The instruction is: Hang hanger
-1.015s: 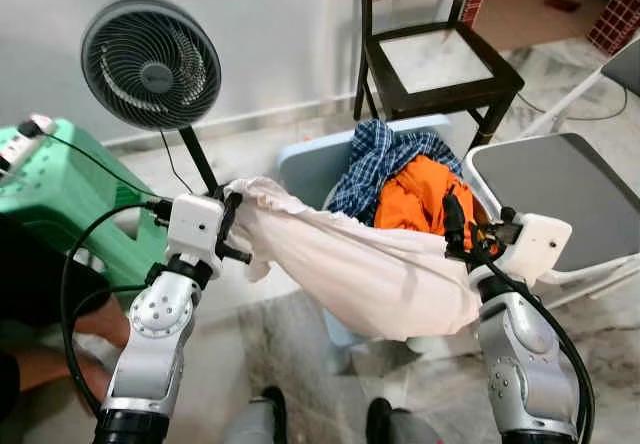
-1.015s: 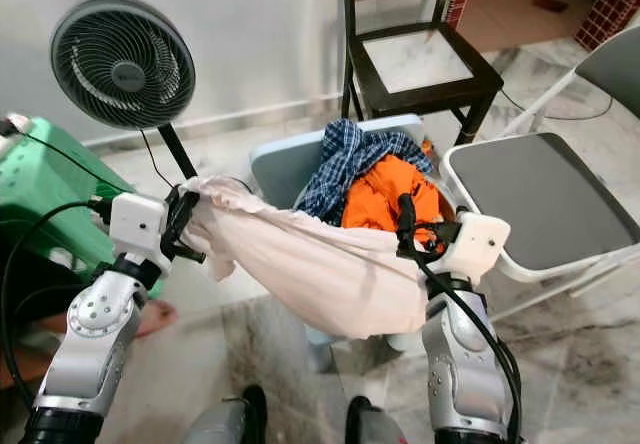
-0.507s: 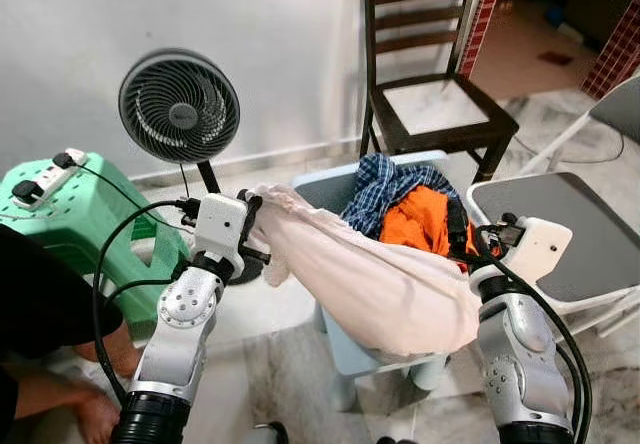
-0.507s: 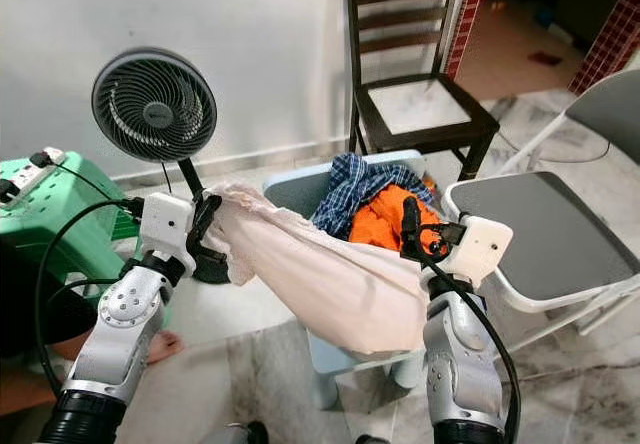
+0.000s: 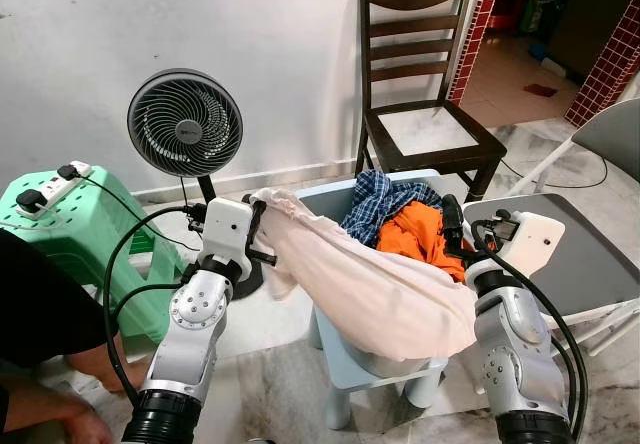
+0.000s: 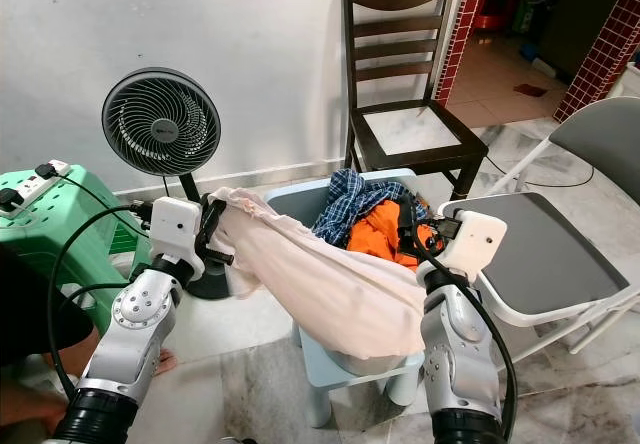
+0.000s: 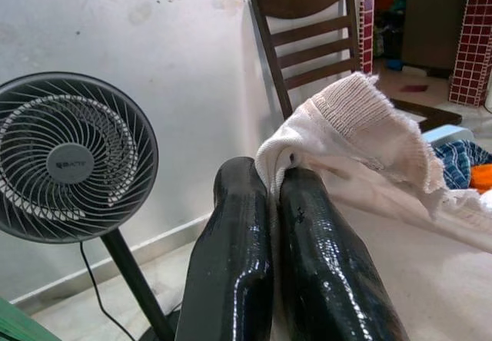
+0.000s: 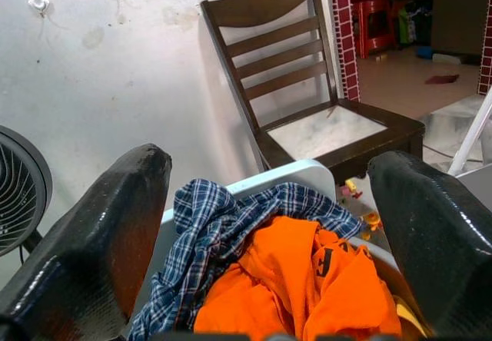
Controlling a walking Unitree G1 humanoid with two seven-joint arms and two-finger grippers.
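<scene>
1. Gripping one edge of a cream knit garment (image 5: 380,289), your left gripper (image 7: 270,203) has both black fingers (image 7: 234,256) pressed together on the ribbed hem; see the left wrist view.
2. You have the garment slung like a hammock from the left gripper across to the right gripper (image 5: 450,226), sagging in the middle over the front of a pale blue plastic chair (image 5: 385,384).
3. Your right gripper's fingers (image 8: 92,233) stand wide apart in the right wrist view, nothing pinched between them. The cloth's far end drapes over that wrist, and you can't tell from the eye views how it is caught there.
4. On the pale blue chair seat you see a pile: a blue plaid shirt (image 5: 377,196) at the back and an orange garment (image 5: 410,236) just beside it, touching. Both lie behind the cream garment.
5. You can't make out a hanger anywhere in these views; what the grippers carry is cloth.
6. Behind the pile stands a dark wooden chair (image 5: 425,74) against the white wall (image 5: 150,24).
7. On your left, a black standing fan (image 5: 185,124) stands near the left gripper, just behind it.
8. Farther left is a green plastic stool (image 5: 60,234) with a white power strip (image 5: 45,189) on top, cable trailing off it.
9. On your right, a grey folding chair (image 5: 580,244) sits just beside the right arm.
10. A person in dark clothing (image 5: 40,304) is at the lower left edge, bare foot on the floor.
</scene>
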